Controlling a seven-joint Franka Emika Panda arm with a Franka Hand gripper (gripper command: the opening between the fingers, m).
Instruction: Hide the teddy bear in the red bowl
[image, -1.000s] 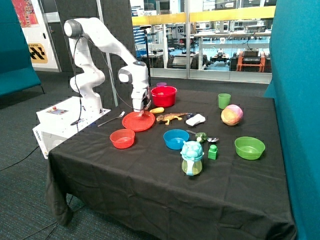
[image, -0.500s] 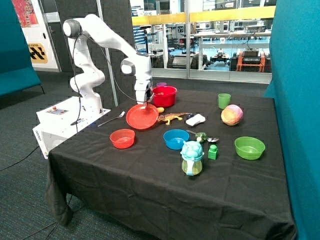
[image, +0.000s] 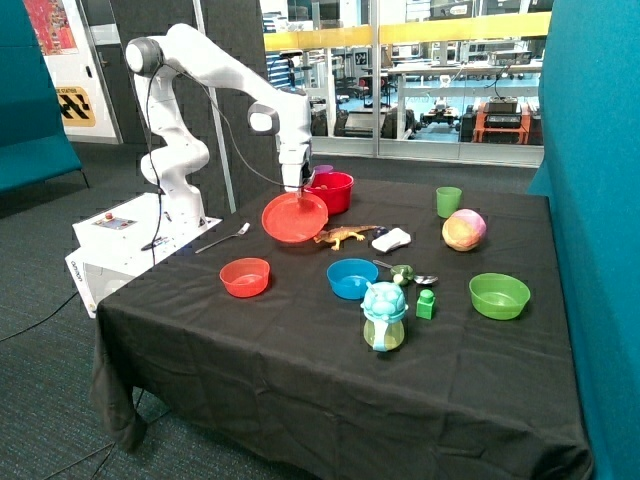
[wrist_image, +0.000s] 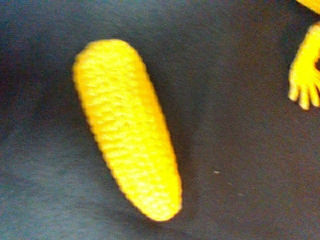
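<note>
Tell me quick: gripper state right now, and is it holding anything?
Gripper: shut on the red plate, held lifted and tilted off the table, beside the red bowl.

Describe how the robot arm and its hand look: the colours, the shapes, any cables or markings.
The arm is glossy white, built from rounded tubular segments with grey disc-shaped caps at the joints. A thin black cable runs along it toward the base, which stands on a white box with a red button on top. The hand is a small white block below the last joint; its fingers are too small to describe. No markings are readable.
</note>
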